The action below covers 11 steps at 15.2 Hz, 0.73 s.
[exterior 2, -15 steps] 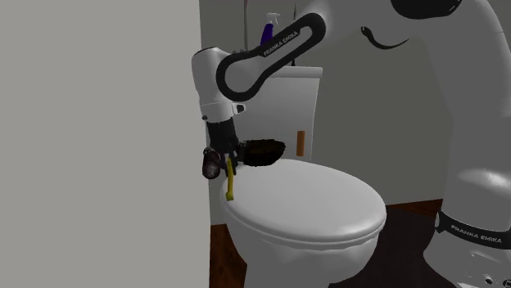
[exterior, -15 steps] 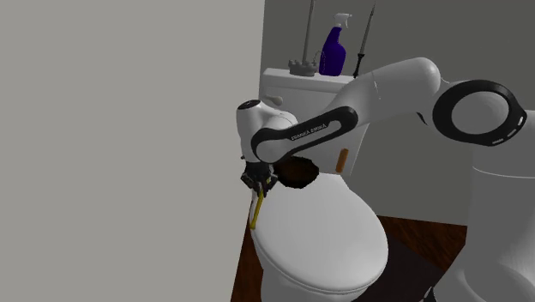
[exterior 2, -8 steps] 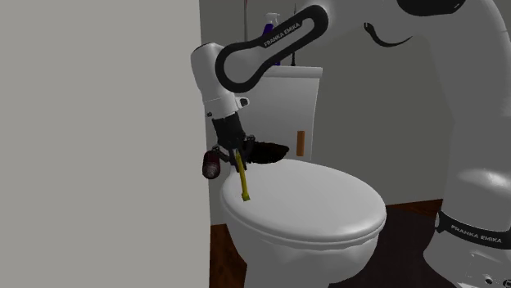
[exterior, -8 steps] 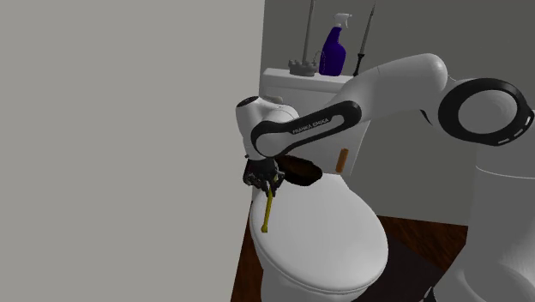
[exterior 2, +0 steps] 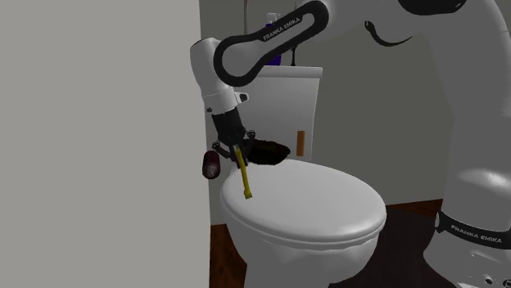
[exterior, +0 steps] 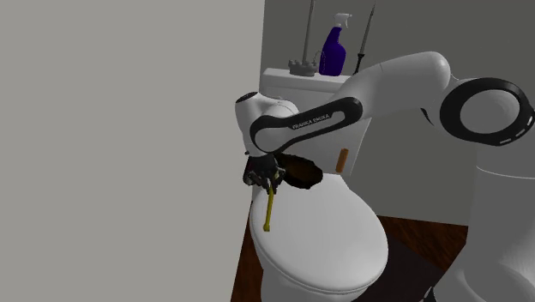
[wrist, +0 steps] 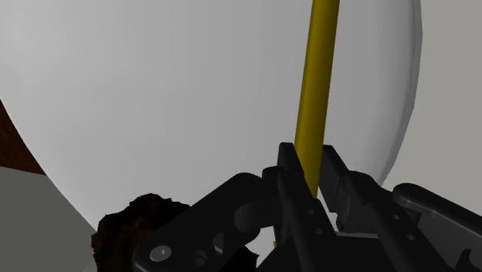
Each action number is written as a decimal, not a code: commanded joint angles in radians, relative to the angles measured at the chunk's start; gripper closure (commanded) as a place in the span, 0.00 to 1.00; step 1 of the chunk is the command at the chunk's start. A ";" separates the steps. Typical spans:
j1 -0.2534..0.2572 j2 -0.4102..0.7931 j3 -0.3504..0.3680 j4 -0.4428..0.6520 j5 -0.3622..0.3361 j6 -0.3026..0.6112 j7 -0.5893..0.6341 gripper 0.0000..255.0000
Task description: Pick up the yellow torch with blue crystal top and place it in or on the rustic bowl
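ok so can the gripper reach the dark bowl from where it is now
Probably yes: the gripper, clasping the torch, hangs right beside the bowl on the toilet lid, with nothing between them.

The head of the yellow torch [exterior 2: 244, 178] was buried in the gripper [exterior 2: 237, 151] — its colour could not be told — and the wrist view cut off its shaft. The gripper hid part of the dark bowl [exterior: 302, 172]; the arm [exterior 2: 262, 42] covered part of the spray bottle [exterior 2: 270, 15] in the second exterior view only
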 commanded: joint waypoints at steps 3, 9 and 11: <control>-0.007 -0.050 0.015 0.114 0.028 -0.016 -0.023 1.00; -0.006 -0.060 0.023 0.181 0.035 -0.091 -0.037 1.00; -0.004 -0.061 0.024 0.206 0.037 -0.116 -0.041 1.00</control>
